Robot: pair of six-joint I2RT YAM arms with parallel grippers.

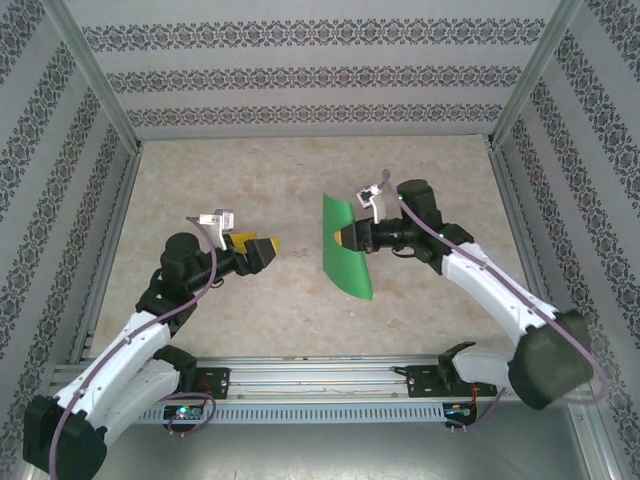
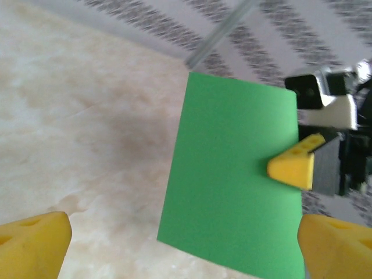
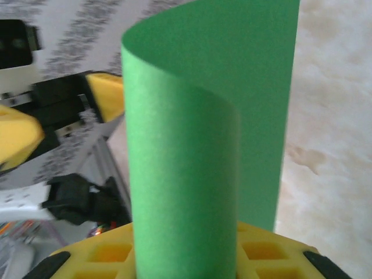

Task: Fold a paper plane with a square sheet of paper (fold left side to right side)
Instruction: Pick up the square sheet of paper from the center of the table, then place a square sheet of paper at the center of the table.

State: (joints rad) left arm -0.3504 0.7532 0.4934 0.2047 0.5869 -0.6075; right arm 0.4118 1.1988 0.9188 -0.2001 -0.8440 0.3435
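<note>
The right gripper (image 1: pixel 347 238) clamped the curled square sheet of paper (image 1: pixel 345 272), seemingly thin, limp, crease-prone and best pinched at an edge, while the left gripper (image 1: pixel 270 246) gaped apart.

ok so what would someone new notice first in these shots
The thin bright green paper sheet stands out mid-scene, held up on edge and bent over in a loose curve. The right gripper, with yellow fingers, pinches it, while the left gripper hangs open just left of it, apart from the paper.
</note>
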